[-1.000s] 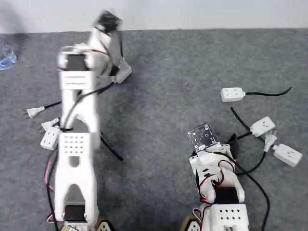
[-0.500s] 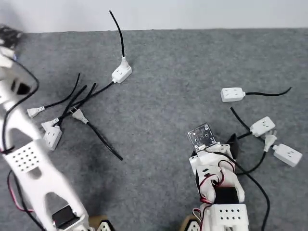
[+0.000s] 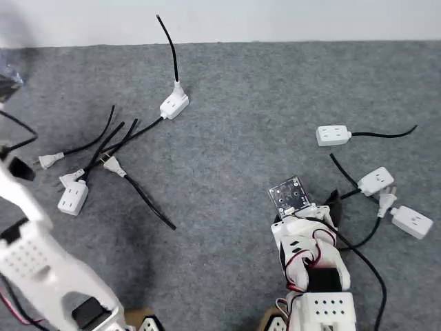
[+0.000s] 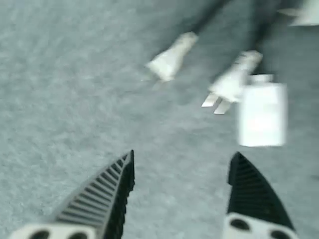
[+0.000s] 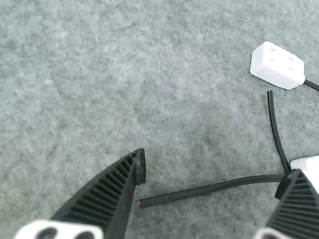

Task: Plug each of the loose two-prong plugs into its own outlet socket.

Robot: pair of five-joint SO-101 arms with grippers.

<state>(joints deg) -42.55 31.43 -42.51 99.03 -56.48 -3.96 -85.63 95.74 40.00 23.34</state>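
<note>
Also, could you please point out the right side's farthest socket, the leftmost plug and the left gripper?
Socket (image 3: 333, 134): high view, middle of its white body.
Plug (image 3: 47, 161): high view, on its white body.
Left gripper (image 4: 184, 157): left wrist view, midway between its fingertips.

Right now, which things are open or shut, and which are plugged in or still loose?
left pincer: open, holding nothing.
right pincer: open, holding nothing.
socket near the wall: seems to have a plug in it.
lone socket: empty.
left plug: loose.
middle plug: loose.
right plug: loose, lying between two sockets.
</note>
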